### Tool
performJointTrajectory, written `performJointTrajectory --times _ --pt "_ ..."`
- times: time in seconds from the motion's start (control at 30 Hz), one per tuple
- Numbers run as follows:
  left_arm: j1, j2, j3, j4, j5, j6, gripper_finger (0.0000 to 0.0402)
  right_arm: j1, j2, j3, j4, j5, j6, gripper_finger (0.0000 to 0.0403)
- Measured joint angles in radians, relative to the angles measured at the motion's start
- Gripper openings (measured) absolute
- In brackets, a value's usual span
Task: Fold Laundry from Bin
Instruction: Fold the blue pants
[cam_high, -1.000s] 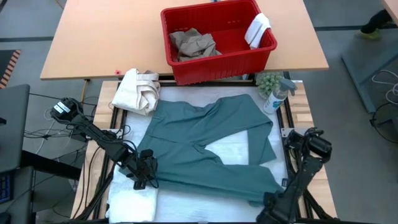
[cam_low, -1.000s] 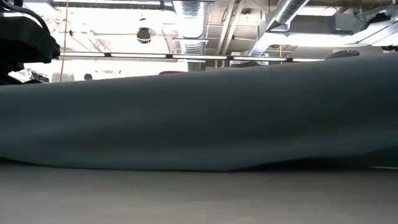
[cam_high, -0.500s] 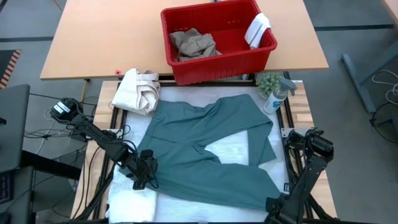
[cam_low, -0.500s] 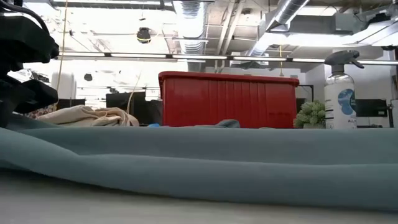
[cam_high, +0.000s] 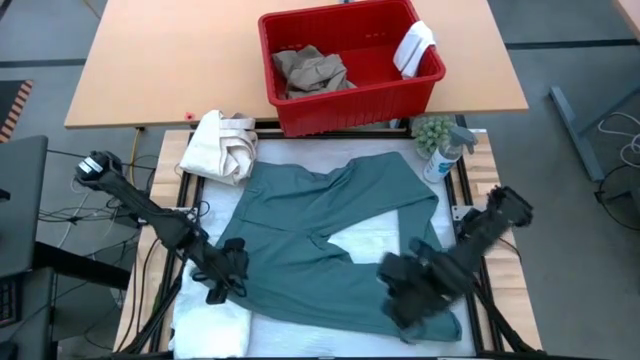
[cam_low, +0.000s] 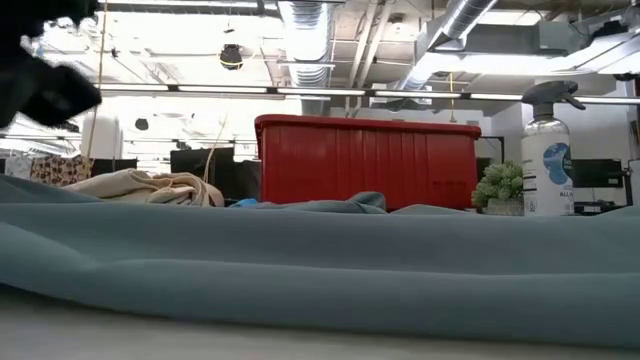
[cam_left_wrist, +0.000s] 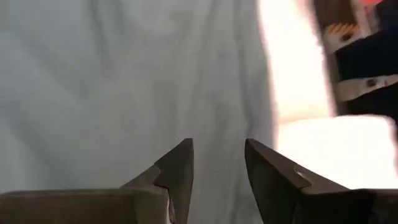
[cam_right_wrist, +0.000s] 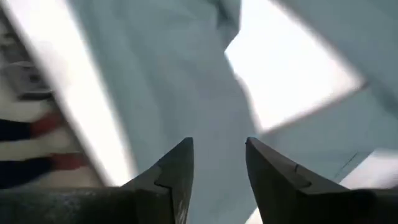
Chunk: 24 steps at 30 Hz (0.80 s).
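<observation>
From above, the teal garment (cam_high: 330, 240) lies spread on the near table, the red bin (cam_high: 350, 62) beyond. Wrist views alone show the left gripper (cam_left_wrist: 217, 163) and right gripper (cam_right_wrist: 219, 163) parted, empty over it.

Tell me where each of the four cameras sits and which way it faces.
High: overhead, straight down; both arms, teal garment, red bin.
Low: table height, level across the garment to the bin; a dark blur of arm.
Left wrist: past left gripper onto garment.
Right wrist: past right gripper onto garment.
All four share the garment.
</observation>
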<state>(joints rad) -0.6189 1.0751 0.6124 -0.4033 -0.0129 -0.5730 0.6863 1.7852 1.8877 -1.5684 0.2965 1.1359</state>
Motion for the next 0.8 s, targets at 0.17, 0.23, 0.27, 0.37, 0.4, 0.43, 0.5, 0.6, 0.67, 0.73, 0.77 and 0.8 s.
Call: performJointTrajectory --times 0.17,0.23,0.27,0.37,0.4,0.43,0.5,0.6,0.67,0.73,0.77,0.8 --pt "0.004 -0.093 0.029 0.013 -0.018 0.001 0.0132 -0.157 -0.001 -0.127 0.118 -0.004 -0.286 0.0163" --pt "0.004 -0.116 0.031 0.063 -0.116 0.018 0.0132 -0.198 0.0 -0.203 0.172 -0.002 -0.38 0.0163" --pt "0.005 -0.121 0.031 0.088 -0.172 0.039 0.0132 -0.222 0.001 -0.247 0.211 -0.001 -0.418 0.0163" --pt "0.042 -0.12 0.031 0.173 -0.237 0.106 0.0132 -0.293 -0.004 -0.359 0.435 -0.028 -0.509 0.0162" --pt "0.059 -0.116 0.031 0.203 -0.222 0.12 0.0132 -0.315 -0.005 -0.391 0.521 -0.039 -0.542 0.0162" --pt "0.075 -0.113 0.031 0.232 -0.199 0.129 0.0132 -0.337 -0.004 -0.42 0.6 -0.049 -0.568 0.0162" --pt "0.098 -0.102 0.031 0.278 -0.173 0.144 0.0132 -0.381 0.001 -0.476 0.722 -0.073 -0.596 0.0162" --pt "0.122 -0.068 0.033 0.306 -0.158 0.174 0.0132 -0.435 0.004 -0.56 0.878 -0.146 -0.623 0.0162" --pt "0.129 -0.033 0.033 0.302 -0.158 0.177 0.0132 -0.464 0.004 -0.603 0.947 -0.164 -0.639 0.0162" --pt "0.136 0.008 0.033 0.306 -0.158 0.176 0.0132 -0.492 0.004 -0.62 0.947 -0.142 -0.665 0.0159" --pt "0.138 0.028 0.033 0.307 -0.157 0.175 0.0132 -0.508 0.004 -0.621 0.935 -0.127 -0.694 0.0158" --pt "0.138 0.046 0.033 0.307 -0.159 0.173 0.0132 -0.526 0.004 -0.622 0.921 -0.113 -0.735 0.0156"
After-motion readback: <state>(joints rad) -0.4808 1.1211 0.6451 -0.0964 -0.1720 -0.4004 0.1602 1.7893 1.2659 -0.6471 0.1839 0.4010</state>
